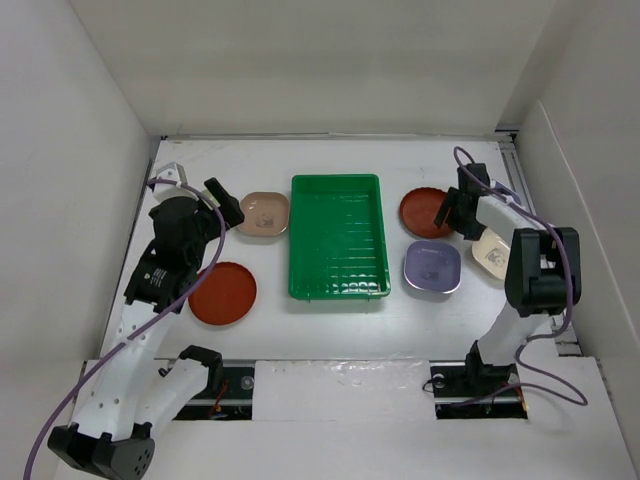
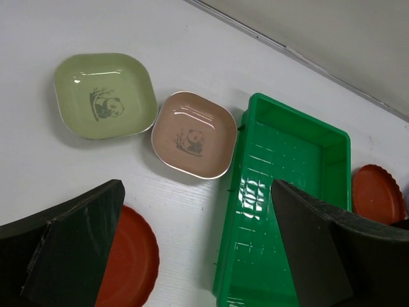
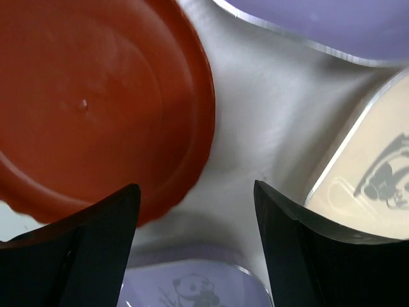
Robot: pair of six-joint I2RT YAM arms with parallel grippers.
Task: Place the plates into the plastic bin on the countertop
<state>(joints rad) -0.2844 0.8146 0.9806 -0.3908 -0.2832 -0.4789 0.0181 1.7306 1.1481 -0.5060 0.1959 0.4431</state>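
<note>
The green plastic bin (image 1: 340, 237) (image 2: 287, 192) lies mid-countertop with nothing in it. On its left are a pink-tan dish (image 1: 263, 213) (image 2: 193, 134), a pale green dish (image 2: 105, 96) and a red-brown plate (image 1: 222, 293) (image 2: 131, 262). On its right are a second red-brown plate (image 1: 425, 212) (image 3: 96, 109), a lavender dish (image 1: 432, 267) (image 3: 192, 284) and a cream dish (image 1: 490, 250) (image 3: 377, 173). My left gripper (image 1: 222, 205) (image 2: 197, 192) hangs open high over the countertop, left of the pink-tan dish. My right gripper (image 1: 452, 210) (image 3: 195, 185) is open, low over the countertop, its left finger at the red-brown plate's edge.
White walls close in the countertop (image 1: 330, 160) on three sides. Another lavender rim (image 3: 332, 25) shows at the top right of the right wrist view. Purple cables loop beside both arms. In the top view the left arm hides the pale green dish.
</note>
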